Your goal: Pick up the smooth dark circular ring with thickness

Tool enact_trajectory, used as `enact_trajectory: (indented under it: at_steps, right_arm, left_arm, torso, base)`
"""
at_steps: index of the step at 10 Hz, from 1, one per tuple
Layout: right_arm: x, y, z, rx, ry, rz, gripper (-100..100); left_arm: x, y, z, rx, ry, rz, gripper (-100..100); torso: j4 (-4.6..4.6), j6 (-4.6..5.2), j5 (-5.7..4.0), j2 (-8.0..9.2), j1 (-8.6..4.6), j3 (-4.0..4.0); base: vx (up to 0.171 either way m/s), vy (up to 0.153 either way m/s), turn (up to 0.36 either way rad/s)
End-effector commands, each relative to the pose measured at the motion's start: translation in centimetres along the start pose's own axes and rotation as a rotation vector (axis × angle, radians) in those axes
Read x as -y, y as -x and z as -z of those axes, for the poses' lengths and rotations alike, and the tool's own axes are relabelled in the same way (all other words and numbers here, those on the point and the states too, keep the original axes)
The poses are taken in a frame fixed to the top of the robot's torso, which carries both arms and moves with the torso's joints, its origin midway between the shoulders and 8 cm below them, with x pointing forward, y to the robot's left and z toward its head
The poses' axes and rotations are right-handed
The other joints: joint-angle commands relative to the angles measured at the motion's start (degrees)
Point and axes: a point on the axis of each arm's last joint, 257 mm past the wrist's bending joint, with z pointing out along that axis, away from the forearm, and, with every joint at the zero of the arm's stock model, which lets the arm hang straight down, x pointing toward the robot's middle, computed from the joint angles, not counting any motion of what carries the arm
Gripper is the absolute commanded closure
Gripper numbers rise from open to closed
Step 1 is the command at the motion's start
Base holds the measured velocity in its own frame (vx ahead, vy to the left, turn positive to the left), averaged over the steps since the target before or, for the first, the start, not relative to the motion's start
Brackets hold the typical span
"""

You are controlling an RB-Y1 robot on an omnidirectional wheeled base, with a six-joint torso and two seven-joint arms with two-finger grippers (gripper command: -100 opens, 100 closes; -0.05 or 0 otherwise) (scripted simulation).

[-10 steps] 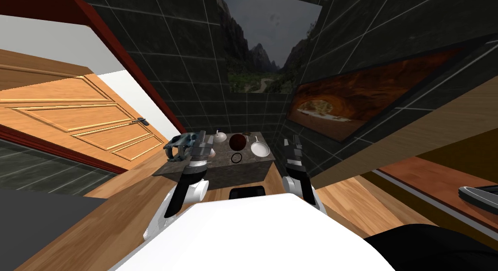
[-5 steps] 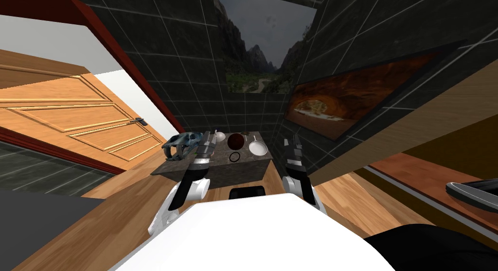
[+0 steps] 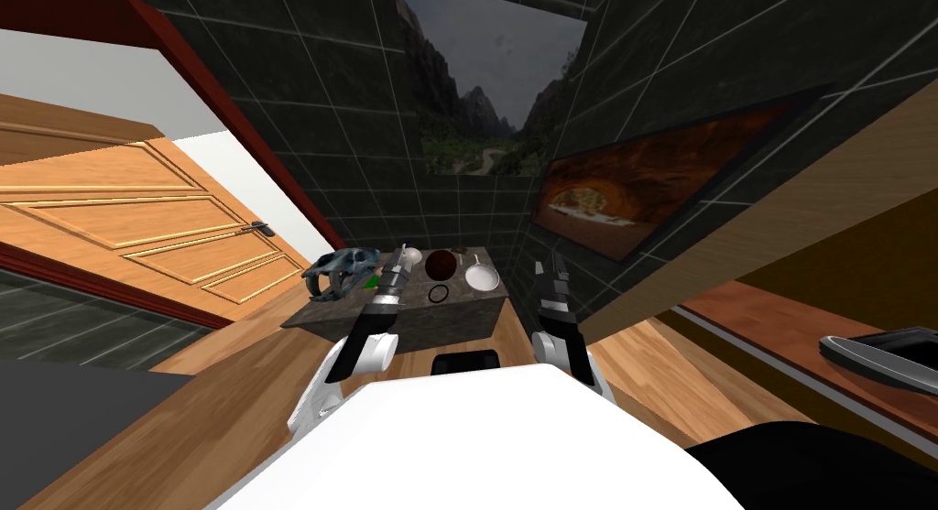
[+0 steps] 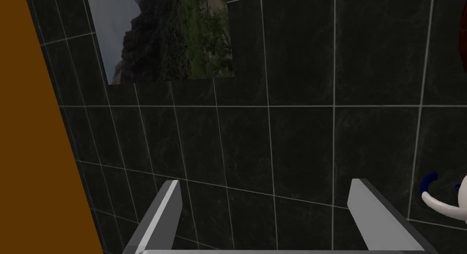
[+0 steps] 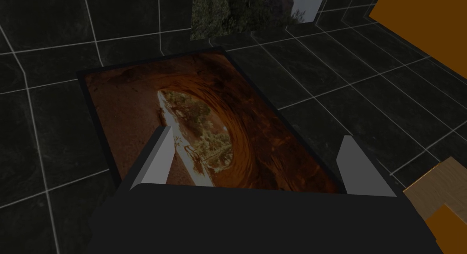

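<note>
Two wide-open, empty tools: left gripper (image 3: 398,257) poised centre-frame over the table (image 3: 440,326), beside the dark ring (image 3: 440,294), presumably pre-grasp; right gripper (image 3: 550,274) idles right-of-centre.

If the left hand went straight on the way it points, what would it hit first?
Likely the dark tiled wall, just below the landscape picture; nothing else lies between the open fingers of the left hand. The ring sits lower, off that line.

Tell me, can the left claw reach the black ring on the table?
Probably yes. The open left claw hangs above the table near the ring, with nothing between them. It points at the wall, though, so it must tip down first.
</note>
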Motion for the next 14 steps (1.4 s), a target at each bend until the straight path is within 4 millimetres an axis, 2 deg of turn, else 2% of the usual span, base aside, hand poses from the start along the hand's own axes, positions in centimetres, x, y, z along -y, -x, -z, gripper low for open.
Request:
enact_trajectory:
  at_steps: [1,4,5,14]
  right_arm:
    - [0.0,0.0,0.0,0.000,0.000,0.000,0]
    - [0.0,0.0,0.0,0.000,0.000,0.000,0]
    - [0.0,0.0,0.0,0.000,0.000,0.000,0]
    - [0.0,0.0,0.0,0.000,0.000,0.000,0]
  left_arm:
    - [-1.1,-0.3,-0.3,-0.001,0.042,0.020,-100]
    - [-3.2,-0.4,-0.4,0.001,0.119,0.038,-100]
    - [-3.3,-0.4,-0.4,0.001,0.122,0.038,-100]
    - [-10.3,-1.8,-0.4,0.004,0.369,0.126,-100]
  torso:
    - [0.00,0.00,0.00,0.00,0.00,0.00]
    - [0.00,0.00,0.00,0.00,0.01,0.00]
    - [0.00,0.00,0.01,-0.01,0.04,0.00]
    - [-0.01,0.00,0.01,-0.02,0.06,-0.01]
  base:
    - [-0.031,-0.053,-0.016]
    - [-0.026,-0.038,-0.010]
    - [-0.013,-0.017,0.001]
    - [-0.021,-0.035,-0.005]
